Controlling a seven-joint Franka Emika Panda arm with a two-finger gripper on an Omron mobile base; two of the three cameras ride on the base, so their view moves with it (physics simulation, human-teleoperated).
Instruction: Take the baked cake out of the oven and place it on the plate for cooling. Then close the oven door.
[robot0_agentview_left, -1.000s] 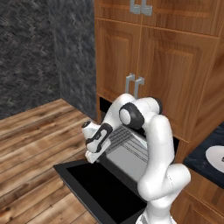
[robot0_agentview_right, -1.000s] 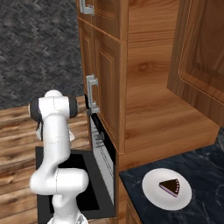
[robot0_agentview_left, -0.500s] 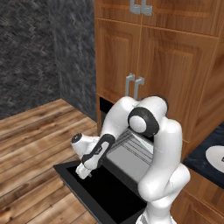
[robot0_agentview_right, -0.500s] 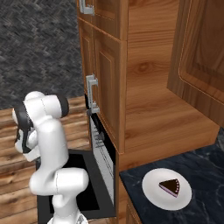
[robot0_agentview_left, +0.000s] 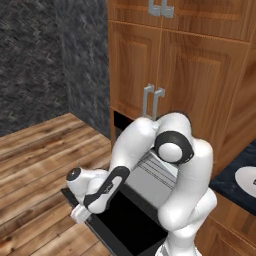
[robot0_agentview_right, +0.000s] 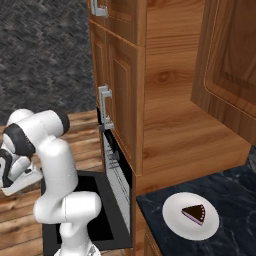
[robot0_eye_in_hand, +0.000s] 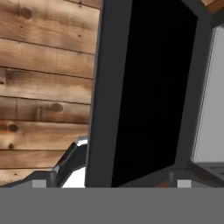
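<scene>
My gripper (robot0_agentview_left: 80, 215) hangs low at the outer edge of the oven door (robot0_agentview_left: 125, 227), which lies flat and open. My fingers stand apart, one on each side of the door's edge (robot0_eye_in_hand: 103, 109). The cake (robot0_agentview_right: 194, 213) sits on the white plate (robot0_agentview_right: 175, 220) on the dark counter (robot0_agentview_right: 235, 192), beside the oven (robot0_agentview_right: 117, 177).

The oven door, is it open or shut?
Open. The wide flat black oven door lies folded down flat over the wooden floor, and the wire racks inside show.
</scene>
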